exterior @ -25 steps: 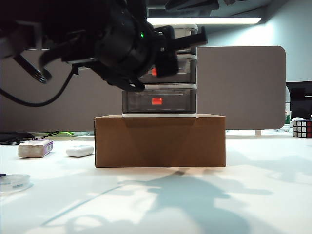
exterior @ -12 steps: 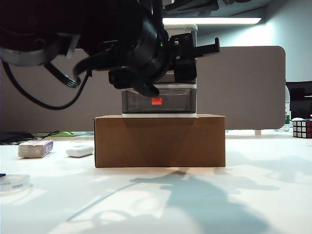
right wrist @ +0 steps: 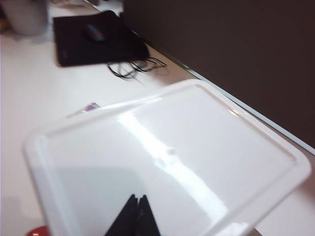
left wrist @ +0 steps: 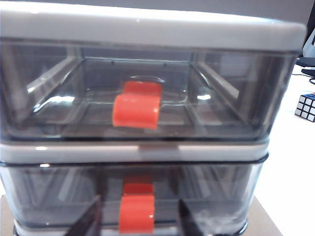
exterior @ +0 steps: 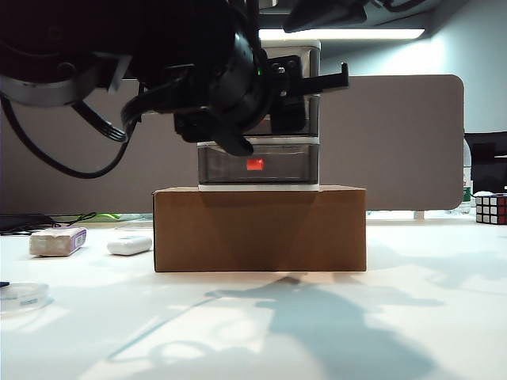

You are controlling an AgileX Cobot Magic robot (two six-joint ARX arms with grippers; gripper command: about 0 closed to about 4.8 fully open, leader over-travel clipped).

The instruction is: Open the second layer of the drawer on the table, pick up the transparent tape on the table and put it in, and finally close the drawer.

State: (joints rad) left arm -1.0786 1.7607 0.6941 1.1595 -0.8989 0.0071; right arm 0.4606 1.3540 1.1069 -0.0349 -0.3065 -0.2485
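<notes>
The drawer (exterior: pixel 305 158), a white frame with smoky grey tiers, stands on a brown cardboard box (exterior: pixel 260 228). My left gripper (exterior: pixel 291 93) hangs in front of its upper tiers. In the left wrist view the second layer (left wrist: pixel 221 196) sits below the top tier, and its red-orange knob (left wrist: pixel 137 212) lies between the two dark fingers (left wrist: pixel 92 216) with a gap on each side. That left gripper (left wrist: pixel 139 200) is open. My right gripper (right wrist: pixel 138 200) is shut over the drawer's white lid (right wrist: pixel 197 142), holding nothing. The transparent tape (exterior: pixel 24 294) lies flat on the table (exterior: pixel 412 317) at the far left.
Two white oblong blocks (exterior: pixel 57 240) (exterior: pixel 129 245) lie left of the box. A Rubik's cube (exterior: pixel 491 208) sits at the far right. A grey partition (exterior: pixel 396 142) stands behind. A black mat (right wrist: pixel 93 37) and cables (right wrist: pixel 138 69) lie on the table beyond the lid.
My left arm has moved slightly right across the drawer's front, and the middle knob that showed earlier is now covered. Its shadow on the table shifted too.
</notes>
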